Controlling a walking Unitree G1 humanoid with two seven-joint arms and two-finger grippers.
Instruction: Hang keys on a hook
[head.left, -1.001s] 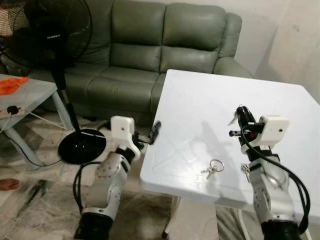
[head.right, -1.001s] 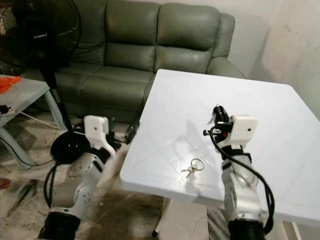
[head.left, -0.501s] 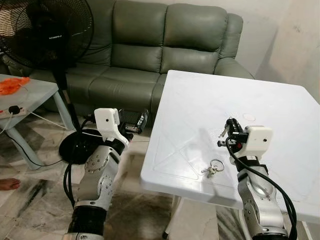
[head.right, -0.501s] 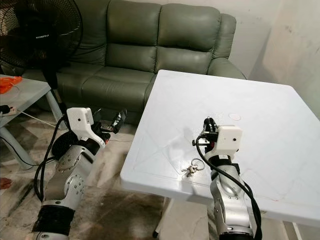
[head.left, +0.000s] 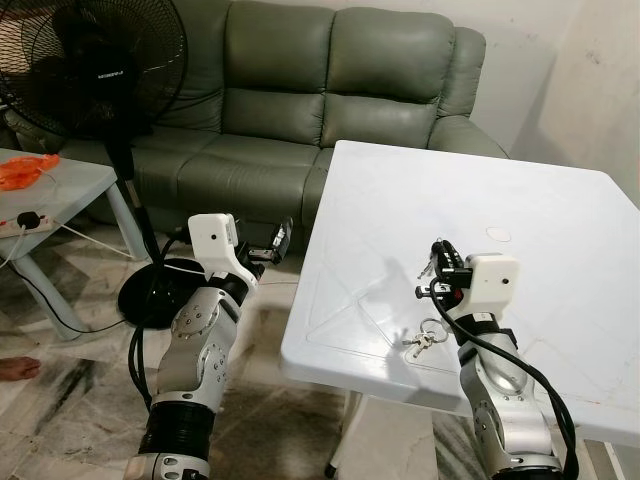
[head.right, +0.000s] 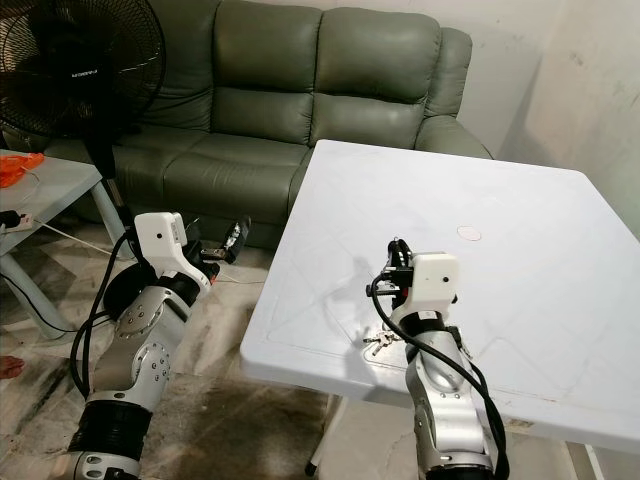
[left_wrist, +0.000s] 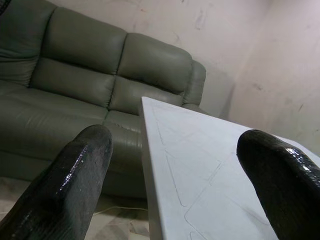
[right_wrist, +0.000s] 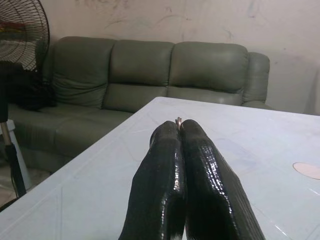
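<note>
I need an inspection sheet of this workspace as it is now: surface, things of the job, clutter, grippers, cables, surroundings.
Surface: white table, bare except for the keys and a faint round mark.
Job's things: keys on a ring lie near the table's front edge; hook: nothing seen.
Clutter: nothing seen on the table.
Grippers: right gripper above the table, just behind the keys, fingers pressed together, a small metal tip between them. Left gripper off the table's left edge, open.
Cables: black cables loop along both arms.
Surroundings: green sofa, black fan, side table with an orange item.
</note>
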